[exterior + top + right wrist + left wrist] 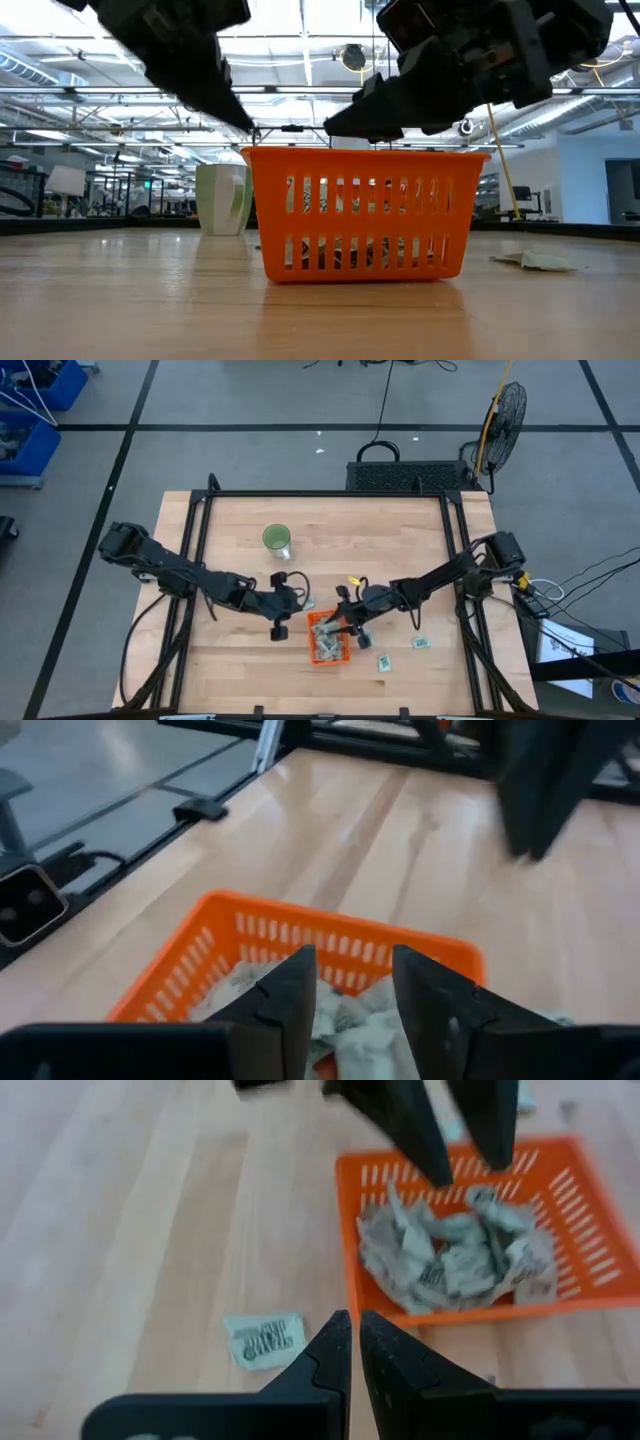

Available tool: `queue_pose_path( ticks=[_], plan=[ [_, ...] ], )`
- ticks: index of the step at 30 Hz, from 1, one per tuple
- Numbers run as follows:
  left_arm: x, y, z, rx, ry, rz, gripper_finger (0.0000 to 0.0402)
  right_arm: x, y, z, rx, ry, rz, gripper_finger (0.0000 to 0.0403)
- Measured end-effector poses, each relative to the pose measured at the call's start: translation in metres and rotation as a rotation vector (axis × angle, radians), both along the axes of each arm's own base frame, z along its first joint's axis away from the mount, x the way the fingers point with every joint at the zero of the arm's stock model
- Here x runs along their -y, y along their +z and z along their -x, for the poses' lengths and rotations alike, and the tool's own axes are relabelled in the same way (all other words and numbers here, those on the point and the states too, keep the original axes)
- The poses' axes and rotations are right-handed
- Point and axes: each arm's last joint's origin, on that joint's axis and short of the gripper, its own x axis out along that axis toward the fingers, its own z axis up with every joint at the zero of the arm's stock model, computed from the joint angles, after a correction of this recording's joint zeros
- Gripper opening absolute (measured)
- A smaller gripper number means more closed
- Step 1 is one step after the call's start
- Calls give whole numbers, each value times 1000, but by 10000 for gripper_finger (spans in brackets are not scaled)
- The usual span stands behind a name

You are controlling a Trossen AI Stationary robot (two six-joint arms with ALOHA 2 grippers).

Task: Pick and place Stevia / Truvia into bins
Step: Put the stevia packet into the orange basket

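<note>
Over the orange bin (329,639) hangs the right pincer (352,995), jaws parted, empty. Left pincer (354,1342) narrow, holding nothing; one loose sachet (264,1339) lies just beside it, long axis crosswise on the tabletop (240,660).

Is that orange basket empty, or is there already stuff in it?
Not empty. The orange basket holds a heap of crumpled pale sachets, seen from the left wrist; through its slotted wall in the low view they show in both the upper and lower slots.
</note>
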Motion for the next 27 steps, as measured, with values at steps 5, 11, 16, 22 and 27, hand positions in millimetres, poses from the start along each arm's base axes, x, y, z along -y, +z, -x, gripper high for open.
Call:
queue_pose_path(
  ticks=[5, 11, 16, 22, 27],
  plan=[
    [2, -22, -7, -70, 22, -2, 58, 9, 1, -2, 8, -26, 1, 124],
    [-3, -44, -15, -118, 91, -50, 136, 18, 1, -4, 1, -54, 1, 124],
    [-11, -59, -24, -120, 149, -47, 178, 22, 1, -5, 2, -65, 2, 123],
    [-18, -88, -35, -159, 174, -51, 187, 24, 1, -5, 2, -73, 2, 123],
    [-20, -97, -37, -183, 184, -49, 160, 24, 1, -5, 3, -72, 3, 123]
  ],
)
